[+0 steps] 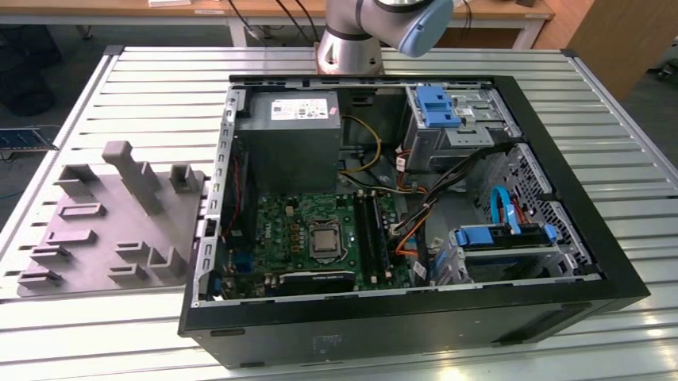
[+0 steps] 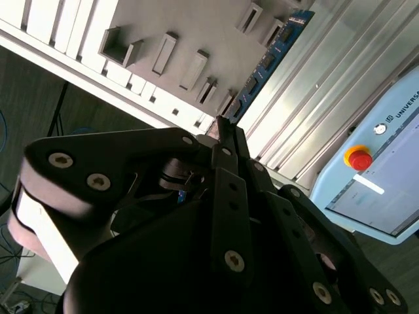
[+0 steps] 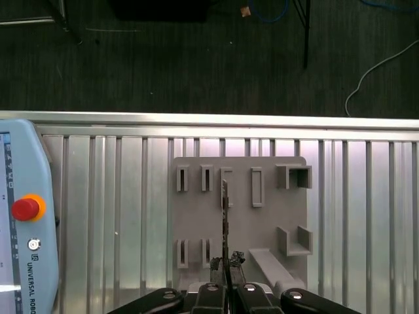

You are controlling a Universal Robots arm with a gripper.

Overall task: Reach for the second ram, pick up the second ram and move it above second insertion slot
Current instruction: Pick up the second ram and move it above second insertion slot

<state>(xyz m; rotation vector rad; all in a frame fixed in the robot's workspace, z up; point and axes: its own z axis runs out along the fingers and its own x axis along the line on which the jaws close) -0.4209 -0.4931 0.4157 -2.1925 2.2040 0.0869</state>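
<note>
Shows, in the exterior view, the silver-and-blue base joint of the robot arm (image 1: pixel 371 32) at the far edge of a ribbed aluminium table (image 1: pixel 127 317), behind an open black computer tower case (image 1: pixel 424 325) lying on its side with its green motherboard (image 1: pixel 307 230) exposed.

Looks straight down, in the first wrist view, from well above the table, along a black two-fingered gripper (image 3: pixel 226 282) aimed at a flat grey plastic fixture plate with raised slots (image 3: pixel 262 222).

Clamps the gripper's fingers tight on one end of the second ram (image 3: pixel 224 216), a long, thin, flat memory stick. Presents that stick edge-on here, as a narrow dark line running out from the fingertips over the middle of the fixture plate, in line with the gripper's own axis.

Reveals, in the second wrist view, the gripper's (image 2: pixel 220 125) black linkage arms converging to a closed point, with the second ram (image 2: pixel 267 62) sticking straight out from the tips: blue-green board, a row of black chips along its face, held in the air over the plate's edge and the table slats.

Includes a light blue teach pendant with a round red button (image 3: pixel 26 209), resting on the table beside the fixture plate, well apart from the held stick
</note>
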